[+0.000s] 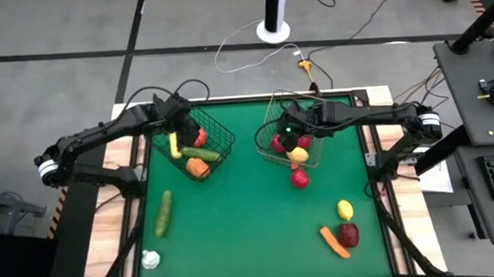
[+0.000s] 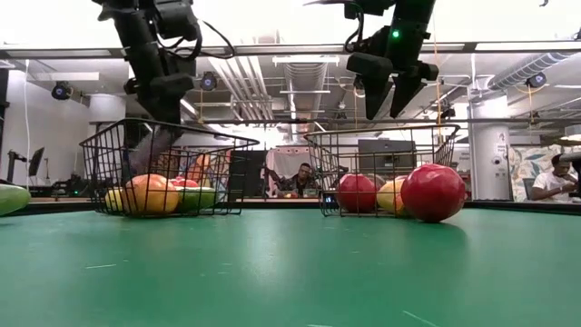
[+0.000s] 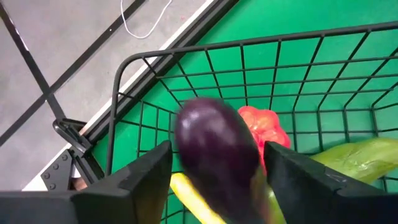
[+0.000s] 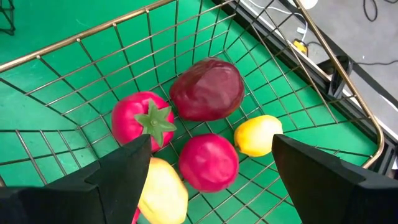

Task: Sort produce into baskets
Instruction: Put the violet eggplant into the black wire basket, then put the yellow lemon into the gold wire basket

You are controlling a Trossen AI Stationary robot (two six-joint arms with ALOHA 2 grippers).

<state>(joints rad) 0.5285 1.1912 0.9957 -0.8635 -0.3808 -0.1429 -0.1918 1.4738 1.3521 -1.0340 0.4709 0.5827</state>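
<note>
My left gripper (image 1: 180,125) is open above the dark wire basket (image 1: 223,136). A purple eggplant (image 3: 217,155) shows blurred between its fingers, with a slim gap on each side, above a red fruit (image 3: 264,124), a yellow piece and a green one in the basket. My right gripper (image 1: 288,134) is open and empty above the pale wire basket (image 4: 93,34). That basket holds a red tomato (image 4: 143,121), a dark red fruit (image 4: 207,89), a red ball (image 4: 208,162) and two yellow fruits.
Loose on the green mat lie a green cucumber (image 1: 163,212), a white garlic (image 1: 151,260), a red apple (image 1: 299,178) just near of the pale basket, a lemon (image 1: 345,208), a carrot (image 1: 333,241) and a dark red fruit (image 1: 348,234). People sit in the room beyond.
</note>
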